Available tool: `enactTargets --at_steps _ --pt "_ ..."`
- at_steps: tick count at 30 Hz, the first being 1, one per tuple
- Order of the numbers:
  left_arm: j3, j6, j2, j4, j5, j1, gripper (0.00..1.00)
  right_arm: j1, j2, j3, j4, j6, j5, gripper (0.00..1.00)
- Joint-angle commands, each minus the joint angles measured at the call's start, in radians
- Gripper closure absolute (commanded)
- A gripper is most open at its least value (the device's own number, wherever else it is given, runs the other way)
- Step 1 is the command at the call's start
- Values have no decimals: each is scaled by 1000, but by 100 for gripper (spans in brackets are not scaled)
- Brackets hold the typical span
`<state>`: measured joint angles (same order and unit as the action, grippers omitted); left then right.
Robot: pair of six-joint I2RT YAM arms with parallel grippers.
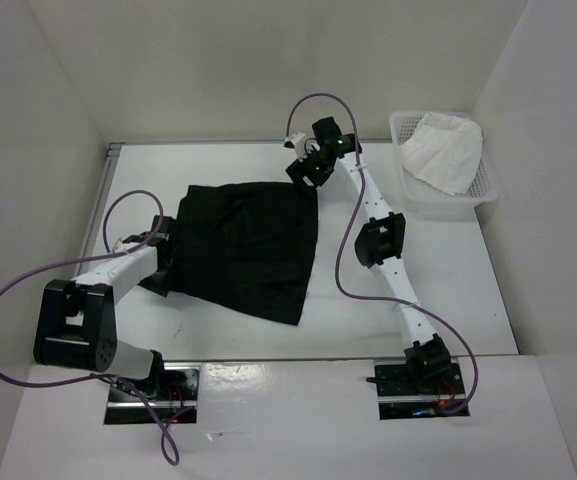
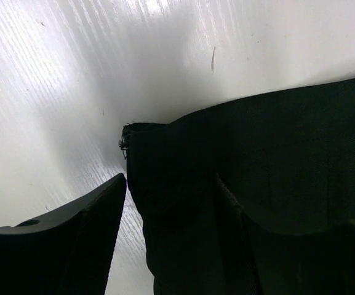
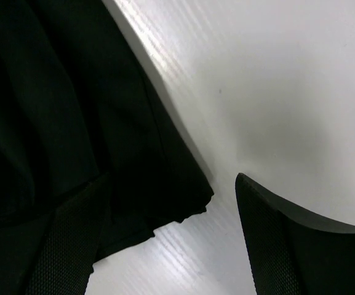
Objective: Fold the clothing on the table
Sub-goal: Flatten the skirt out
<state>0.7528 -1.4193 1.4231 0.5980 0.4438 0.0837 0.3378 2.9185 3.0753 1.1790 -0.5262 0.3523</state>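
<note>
The clothing, a black pleated skirt (image 1: 248,245), lies spread flat on the white table (image 1: 468,285). My left gripper (image 1: 165,250) is low at the skirt's left edge. In the left wrist view its jaws stand apart around a corner of the skirt (image 2: 275,141), one finger (image 2: 72,246) over bare table and the other (image 2: 245,246) over fabric. My right gripper (image 1: 304,172) is at the skirt's far right corner. In the right wrist view it is open astride that corner (image 3: 54,92), with one finger (image 3: 288,246) over the table.
A white mesh basket (image 1: 488,185) holding a white cloth (image 1: 443,150) stands at the back right, close to the right arm. A grey rail (image 1: 113,152) runs along the table's far left edge. White walls enclose the table.
</note>
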Motion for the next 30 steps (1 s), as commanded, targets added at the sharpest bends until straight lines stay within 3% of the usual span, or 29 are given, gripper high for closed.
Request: enactTargets --at_steps 1,7,10,13,21,26,30 --pt "-13 8 -30 3 -2 -4 35 10 1 63 116 -21 -3 15" --pt "-13 17 -30 3 -11 -4 45 10 39 63 116 -1 -59 28" --pt "-23 17 -39 3 -11 -4 51 10 48 63 116 -1 -72 44" --pt "-32 17 -50 -7 -11 -4 53 10 48 63 116 -1 -93 52" --pt "-32 52 -30 -18 -20 -4 68 20 48 63 116 9 -145 100" --pt "3 115 -20 -41 -11 -4 81 7 27 63 116 63 -176 100" --pt "14 206 -30 -76 -11 -4 85 -28 -13 50 125 103 -210 100"
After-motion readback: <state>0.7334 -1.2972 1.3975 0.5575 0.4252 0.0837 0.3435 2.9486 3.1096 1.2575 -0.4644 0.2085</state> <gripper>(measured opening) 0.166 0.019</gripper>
